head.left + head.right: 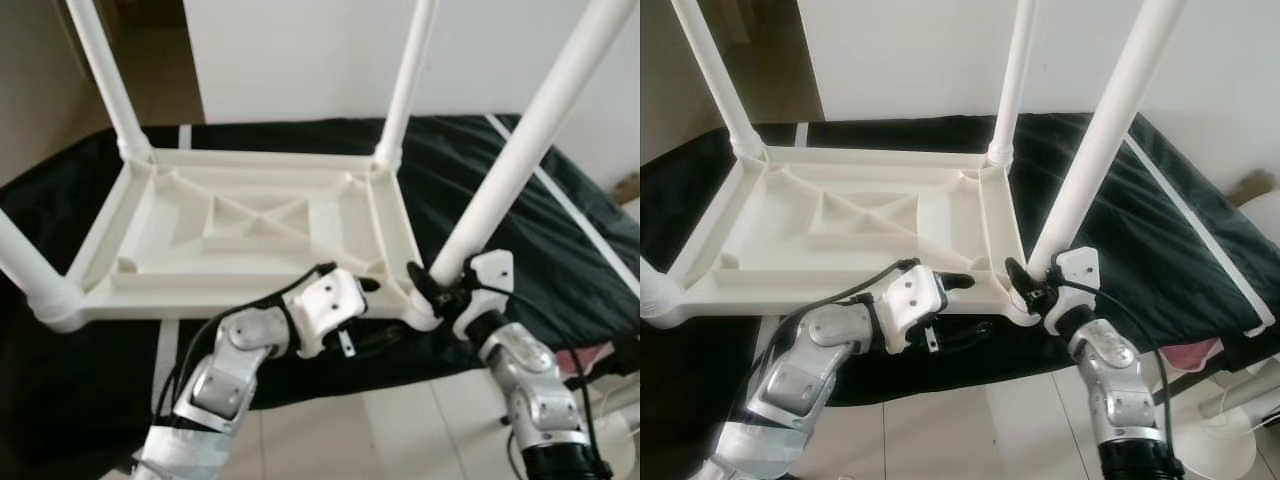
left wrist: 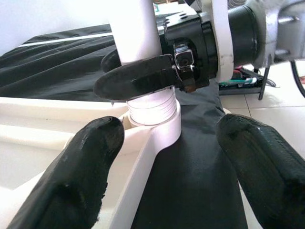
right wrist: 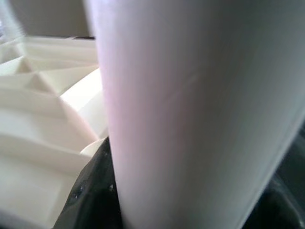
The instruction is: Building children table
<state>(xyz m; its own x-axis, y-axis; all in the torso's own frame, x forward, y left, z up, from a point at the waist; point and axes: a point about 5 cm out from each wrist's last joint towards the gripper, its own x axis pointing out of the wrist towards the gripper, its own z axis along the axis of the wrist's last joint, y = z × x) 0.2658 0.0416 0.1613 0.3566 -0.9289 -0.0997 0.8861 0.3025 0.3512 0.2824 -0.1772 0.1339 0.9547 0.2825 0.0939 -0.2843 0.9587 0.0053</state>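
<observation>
At the near right corner of the upturned white table, the base of one white leg is clenched by the jaws of the right gripper. Just beside it, the left gripper is held with jaws released over the near rim. Farther back, the table is seen lying on a table with a black cover, its legs upward.

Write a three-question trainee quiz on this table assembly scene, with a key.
1. True or false: the white tabletop lies upside down on the black cloth.
2. How many legs stand up from its corners?
3. The right gripper is: A) hanging idle B) closed round the base of the near right leg C) lifting the tabletop.

Key: 1 true. 2 four. 3 B. The left gripper is open beside that corner, its fingers on either side of the socket.
</observation>
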